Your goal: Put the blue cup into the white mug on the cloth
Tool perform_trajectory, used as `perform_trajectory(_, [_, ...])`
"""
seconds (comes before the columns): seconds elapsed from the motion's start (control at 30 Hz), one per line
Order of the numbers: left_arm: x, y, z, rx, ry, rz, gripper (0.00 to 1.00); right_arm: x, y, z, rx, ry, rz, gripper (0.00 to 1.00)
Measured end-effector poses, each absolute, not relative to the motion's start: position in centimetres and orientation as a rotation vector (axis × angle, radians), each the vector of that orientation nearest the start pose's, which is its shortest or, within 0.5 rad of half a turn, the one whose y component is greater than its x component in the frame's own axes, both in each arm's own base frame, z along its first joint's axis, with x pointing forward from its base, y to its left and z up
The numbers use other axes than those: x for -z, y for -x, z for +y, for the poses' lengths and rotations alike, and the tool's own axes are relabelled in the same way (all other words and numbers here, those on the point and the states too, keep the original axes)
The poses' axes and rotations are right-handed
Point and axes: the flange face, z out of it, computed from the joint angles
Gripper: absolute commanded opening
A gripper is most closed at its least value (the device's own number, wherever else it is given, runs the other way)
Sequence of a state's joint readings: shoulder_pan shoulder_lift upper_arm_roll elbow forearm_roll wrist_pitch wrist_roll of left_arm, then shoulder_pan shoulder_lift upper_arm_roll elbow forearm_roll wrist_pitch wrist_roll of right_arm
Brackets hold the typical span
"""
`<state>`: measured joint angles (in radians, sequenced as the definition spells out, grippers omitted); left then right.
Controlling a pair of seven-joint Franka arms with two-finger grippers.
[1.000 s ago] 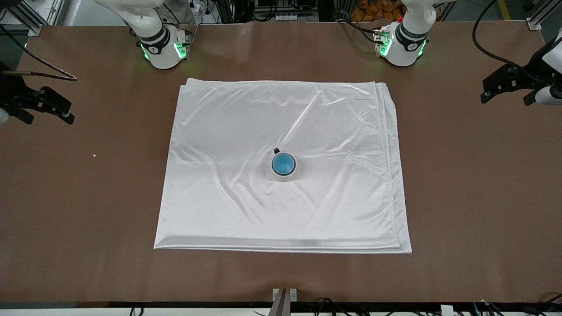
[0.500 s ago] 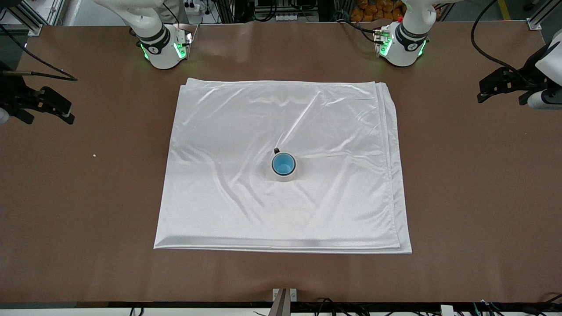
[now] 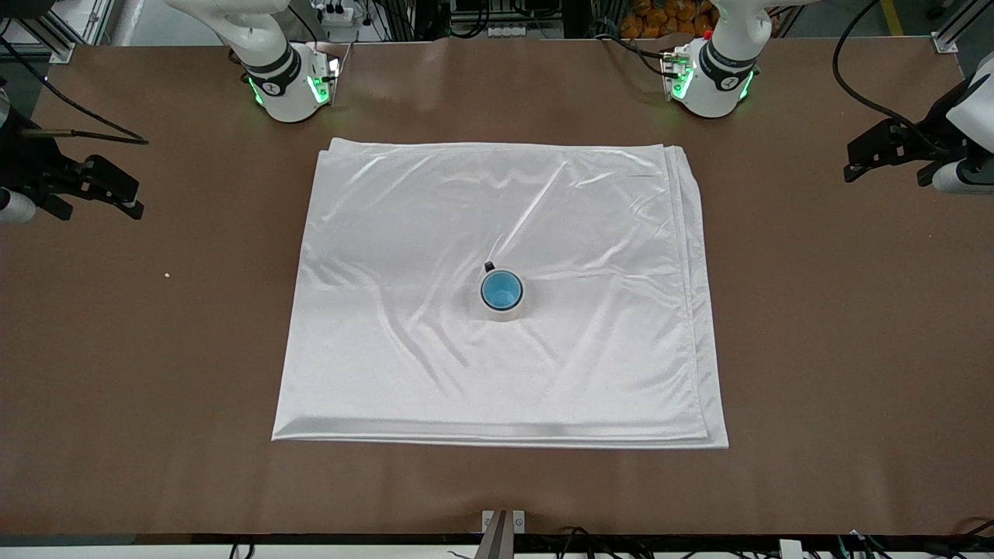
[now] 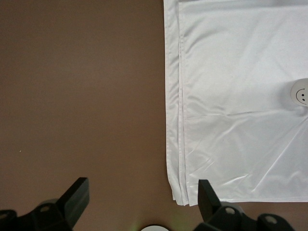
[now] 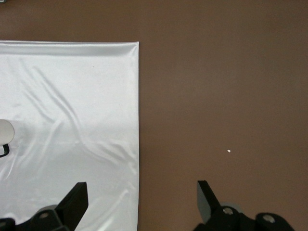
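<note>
Blue cup sits upright inside the white mug, bright blue interior showing from above w/ only a thin white rim and lower side of the mug visible around it. Mug's dark handle pokes out toward the edge of the table where the bases stand. Both are on the cloth, roughly at its middle, well apart from every table edge. Cloth is shiny, softly wrinkled, folded in layers that show along its side toward the left arm's end; it covers the centre of the brown table.

Left gripper hangs over bare table at the left arm's end, near the corner by its base; its wrist view shows the fingers spread wide, nothing between them, w/ the cloth's layered edge and the mug's dotted side in sight. Right gripper hangs over bare table at the right arm's end, fingers also spread apart and empty. A tiny white speck lies on the table btw that end and the cloth.
</note>
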<state>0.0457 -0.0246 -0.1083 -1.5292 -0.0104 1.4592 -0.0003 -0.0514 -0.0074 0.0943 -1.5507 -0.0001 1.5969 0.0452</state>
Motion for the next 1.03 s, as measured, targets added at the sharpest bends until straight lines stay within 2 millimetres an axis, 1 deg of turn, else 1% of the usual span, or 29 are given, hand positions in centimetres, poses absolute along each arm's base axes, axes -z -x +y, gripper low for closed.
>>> perform_trajectory(0.27, [-64.75, -53.46, -3.09, -0.073, 3.140, 0.058, 1.00, -63.30, -55.43, 2.94, 0.058, 3.140, -0.017, 1.00])
perform_trajectory(1.03, [-64.66, -53.53, -2.96, -0.074, 3.126, 0.053, 1.00, -63.29, -55.42, 2.97, 0.057, 3.140, -0.021, 1.00])
